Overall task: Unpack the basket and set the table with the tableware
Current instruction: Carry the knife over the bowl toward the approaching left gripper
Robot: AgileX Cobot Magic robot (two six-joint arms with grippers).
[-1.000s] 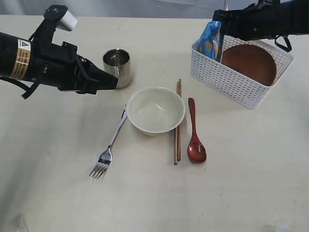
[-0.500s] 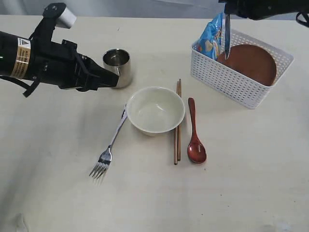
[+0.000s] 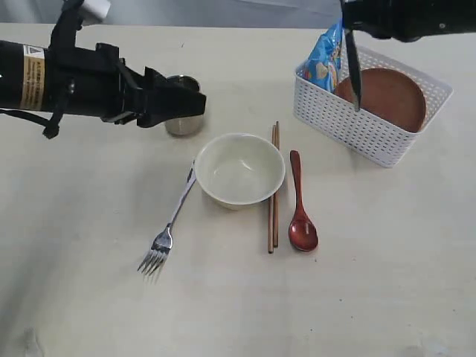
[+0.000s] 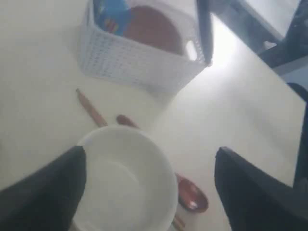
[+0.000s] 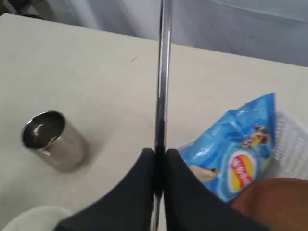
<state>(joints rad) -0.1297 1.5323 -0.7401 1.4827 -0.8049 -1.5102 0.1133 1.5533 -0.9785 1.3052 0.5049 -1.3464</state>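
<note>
My right gripper (image 3: 349, 24) (image 5: 160, 154) is shut on the steel knife (image 3: 354, 71) (image 5: 163, 72), which hangs blade-down over the white basket (image 3: 349, 128). The brown plate (image 3: 383, 97) lies in the basket beside a blue snack bag (image 3: 325, 59). My left gripper (image 3: 192, 104) (image 4: 150, 153) is open and empty above the table (image 3: 89, 282), partly covering the steel cup (image 3: 184, 125) (image 5: 53, 139). The cream bowl (image 3: 239, 169) (image 4: 122, 178) sits mid-table, with the fork (image 3: 167, 232) on its left. The chopsticks (image 3: 274, 193) and wooden spoon (image 3: 301, 216) lie on its right.
The left arm's black body (image 3: 67, 78) stretches across the upper left of the table. The basket stands at the back right near the table's far edge.
The left arm has risen a little, so its gripper now partly covers the cup. The right gripper has risen with the knife, which now hangs free over the basket.
</note>
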